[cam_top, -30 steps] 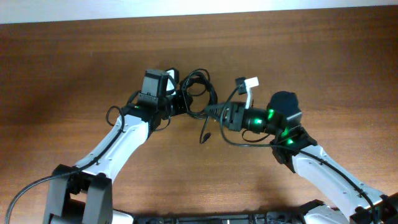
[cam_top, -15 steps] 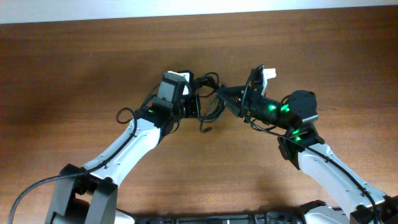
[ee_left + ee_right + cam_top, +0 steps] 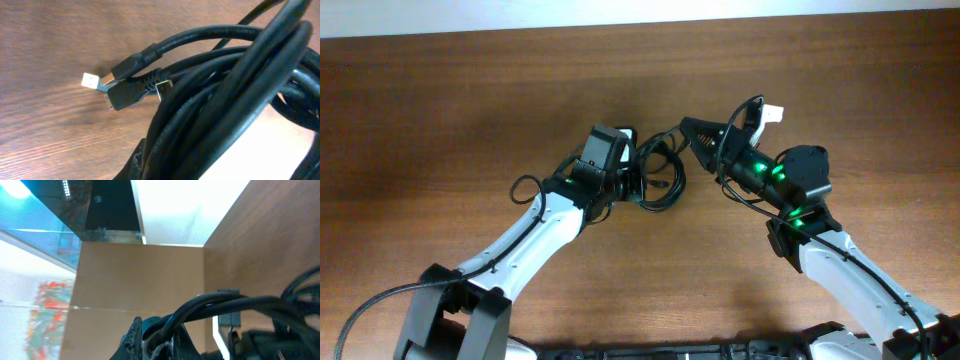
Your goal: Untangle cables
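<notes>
A tangle of thin black cables point(image 3: 660, 172) hangs between my two grippers over the middle of the brown table point(image 3: 440, 110). My left gripper point(image 3: 638, 180) is shut on the left part of the bundle. Its wrist view shows thick loops of cable point(image 3: 240, 100) close up, with two black plugs point(image 3: 131, 85) hanging above the wood. My right gripper point(image 3: 692, 130) is shut on cable strands point(image 3: 210, 305) and holds them lifted, tilted up off the table. A white tag point(image 3: 772, 113) sticks out near the right wrist.
A small black cable loop point(image 3: 525, 187) lies beside the left arm. The table's far edge meets a pale wall point(image 3: 640, 10) at the top. The arm bases stand at the front edge.
The right gripper has swung up and to the right, lifting its cable strands. The left gripper has moved right with the bundle, and the loose plug that lay below is now drawn into the tangle.
</notes>
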{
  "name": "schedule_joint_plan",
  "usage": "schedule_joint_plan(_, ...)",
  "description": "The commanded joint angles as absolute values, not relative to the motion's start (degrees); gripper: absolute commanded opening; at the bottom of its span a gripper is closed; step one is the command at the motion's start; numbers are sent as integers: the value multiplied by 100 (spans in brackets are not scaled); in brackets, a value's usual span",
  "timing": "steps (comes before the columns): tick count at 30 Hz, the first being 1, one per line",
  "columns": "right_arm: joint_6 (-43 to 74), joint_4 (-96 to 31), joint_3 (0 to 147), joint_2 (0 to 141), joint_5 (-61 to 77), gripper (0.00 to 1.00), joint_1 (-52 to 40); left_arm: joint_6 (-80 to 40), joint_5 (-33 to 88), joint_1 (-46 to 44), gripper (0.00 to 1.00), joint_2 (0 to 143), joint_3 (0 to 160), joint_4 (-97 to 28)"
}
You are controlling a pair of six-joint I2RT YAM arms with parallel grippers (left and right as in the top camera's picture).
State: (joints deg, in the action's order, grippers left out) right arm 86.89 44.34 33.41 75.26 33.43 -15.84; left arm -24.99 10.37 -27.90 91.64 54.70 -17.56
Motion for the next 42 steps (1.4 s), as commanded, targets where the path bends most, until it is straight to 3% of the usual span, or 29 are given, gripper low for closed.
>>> schedule_joint_plan(1, 7347, 4388, 3409, 7437, 2825, 4, -1525, -2285, 1699, -2797, 0, 9192, 5457, -1859)
schedule_joint_plan(5, 5492, 3562, 3409, 7437, 2832, 4, -1538, -2526, 1855, -2694, 0, 9192, 5457, -1881)
schedule_joint_plan(12, 4458, 2414, 3409, 7437, 2801, 4, -1540, -3085, 2303, -2226, 0, 9192, 5457, -1876)
schedule_joint_plan(20, 3920, 1647, 3409, 7441, 2596, 4, -1940, -3671, 3013, -2405, 0, 9192, 5459, -1249)
schedule_joint_plan(30, 3922, 1363, 3409, 7765, 1997, 4, -2429, -3063, 4534, -2910, 0, 9192, 5459, -5)
schedule_joint_plan(42, 3924, 1186, 3409, 7784, 1304, 4, -2429, -2731, 4584, -2276, 0, 9192, 5459, -631)
